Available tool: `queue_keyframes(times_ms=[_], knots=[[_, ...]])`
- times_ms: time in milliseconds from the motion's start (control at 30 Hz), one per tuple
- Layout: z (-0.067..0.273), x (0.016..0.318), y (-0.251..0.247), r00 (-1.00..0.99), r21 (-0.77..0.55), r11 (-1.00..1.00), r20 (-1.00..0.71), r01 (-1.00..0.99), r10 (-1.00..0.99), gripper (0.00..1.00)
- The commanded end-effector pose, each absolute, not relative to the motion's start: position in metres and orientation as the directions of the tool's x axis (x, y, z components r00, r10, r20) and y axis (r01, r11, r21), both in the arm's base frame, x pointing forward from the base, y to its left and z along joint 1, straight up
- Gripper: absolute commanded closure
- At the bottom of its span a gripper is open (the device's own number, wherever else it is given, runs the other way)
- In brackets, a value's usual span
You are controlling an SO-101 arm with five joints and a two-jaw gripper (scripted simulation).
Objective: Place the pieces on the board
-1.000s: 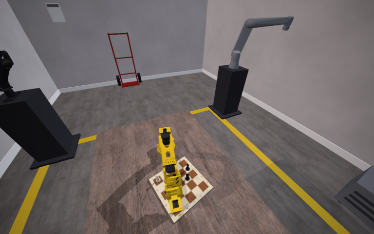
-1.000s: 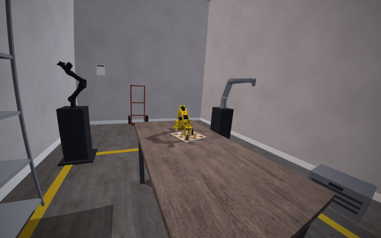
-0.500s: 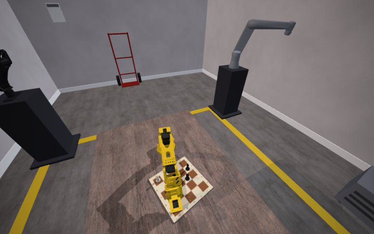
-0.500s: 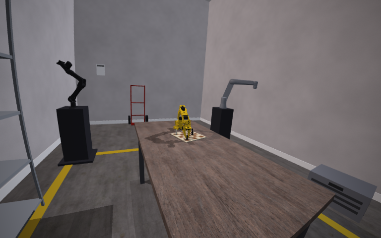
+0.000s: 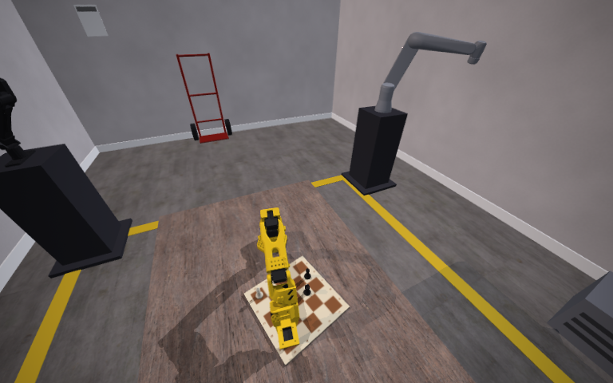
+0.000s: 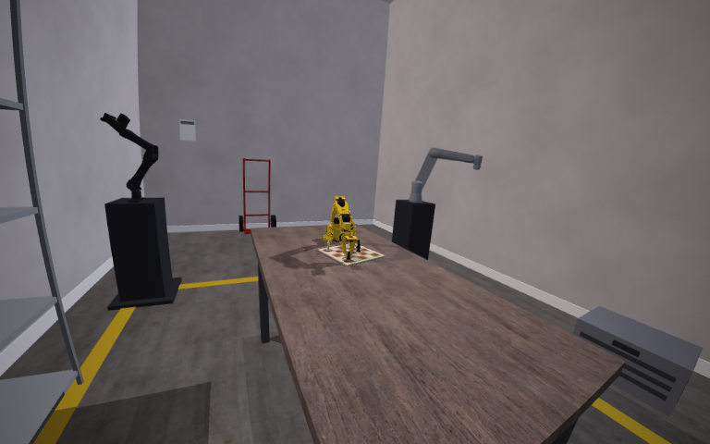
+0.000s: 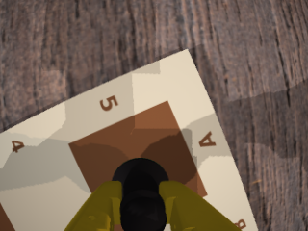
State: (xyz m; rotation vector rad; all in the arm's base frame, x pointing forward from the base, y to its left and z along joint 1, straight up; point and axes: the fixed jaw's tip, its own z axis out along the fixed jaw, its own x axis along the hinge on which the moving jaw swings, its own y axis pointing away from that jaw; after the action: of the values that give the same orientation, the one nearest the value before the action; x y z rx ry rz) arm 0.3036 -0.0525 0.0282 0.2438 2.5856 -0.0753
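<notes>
Because the gripper (image 5: pixel 287 346) (image 6: pixel 348 255) (image 7: pixel 141 192) is closed around the black pawn (image 6: pixel 348 255) (image 7: pixel 141 192), over the board's (image 5: pixel 285 361) (image 6: pixel 347 264) (image 7: pixel 164 63) brown corner square at the wrist view's lower centre, releasing it high or dragging sideways could topple it or leave it across the square's edge.
</notes>
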Motion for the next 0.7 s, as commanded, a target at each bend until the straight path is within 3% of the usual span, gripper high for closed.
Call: queue_keyframes(times_ms=[0, 667], knots=[[0.035, 0.3067, -0.0563, -0.833, -0.005, 0.98, -0.529, 0.197, 0.164, 1.0], [0.0308, 0.3069, -0.0563, -0.833, -0.005, 0.98, -0.528, 0.197, 0.164, 1.0]])
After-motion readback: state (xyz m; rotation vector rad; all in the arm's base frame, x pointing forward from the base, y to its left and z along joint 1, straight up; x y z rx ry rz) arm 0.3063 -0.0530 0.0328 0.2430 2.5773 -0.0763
